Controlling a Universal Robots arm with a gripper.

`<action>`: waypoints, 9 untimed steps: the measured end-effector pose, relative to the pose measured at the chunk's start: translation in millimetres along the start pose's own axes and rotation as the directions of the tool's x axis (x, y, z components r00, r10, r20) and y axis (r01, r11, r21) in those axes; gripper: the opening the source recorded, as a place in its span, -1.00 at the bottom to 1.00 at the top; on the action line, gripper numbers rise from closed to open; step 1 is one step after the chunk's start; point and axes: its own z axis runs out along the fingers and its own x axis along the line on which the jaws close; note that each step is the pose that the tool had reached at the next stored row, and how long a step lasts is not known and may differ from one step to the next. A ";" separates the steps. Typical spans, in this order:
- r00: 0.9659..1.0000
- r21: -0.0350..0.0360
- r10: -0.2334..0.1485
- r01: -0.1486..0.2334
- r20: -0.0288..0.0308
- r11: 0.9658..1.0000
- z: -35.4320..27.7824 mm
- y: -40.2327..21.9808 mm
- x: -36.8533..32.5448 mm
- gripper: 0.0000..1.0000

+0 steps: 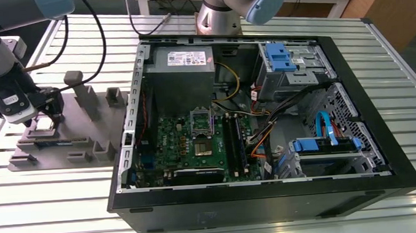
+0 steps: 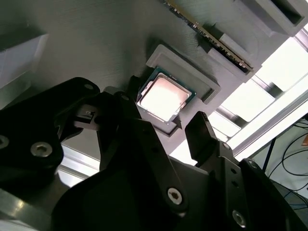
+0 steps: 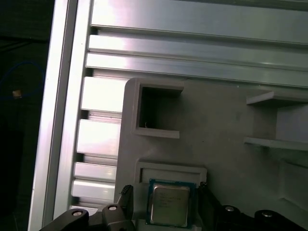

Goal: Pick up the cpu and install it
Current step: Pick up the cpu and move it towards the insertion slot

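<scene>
The cpu (image 2: 163, 98) is a small square chip with a shiny metal top, lying flat in a raised pocket of the grey fixture plate (image 2: 96, 43). It also appears in the first wrist view, cpu (image 3: 169, 203), and as a pale square, cpu (image 1: 43, 123), in the exterior view. My gripper (image 2: 166, 120) hangs just over it, open, with one dark finger on each side of the chip and a gap to its edges. The motherboard socket (image 1: 203, 147) sits inside the open computer case (image 1: 348, 77), far to the exterior view's right of the gripper (image 1: 44, 121).
Upright grey fixture posts (image 1: 84, 96) stand close beside the gripper on the fixture plate (image 1: 67, 148). An empty square pocket (image 3: 156, 110) lies next to the cpu's pocket. The slatted metal table (image 1: 56, 210) carries everything. A second arm's base (image 1: 221, 14) stands behind the case.
</scene>
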 end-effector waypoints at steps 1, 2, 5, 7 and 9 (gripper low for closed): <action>1.000 0.000 0.000 0.000 0.000 1.000 -0.3 0.0 0.0 0.28; 1.000 0.000 0.000 0.000 0.000 1.000 -0.7 0.0 0.0 0.28; 1.000 0.000 0.000 0.000 0.000 1.000 -3.3 0.1 0.1 0.28; 1.000 0.000 0.000 0.000 0.000 1.000 -4.6 0.2 0.1 0.28; 1.000 0.000 0.000 0.000 0.000 1.000 -6.0 0.3 0.1 0.28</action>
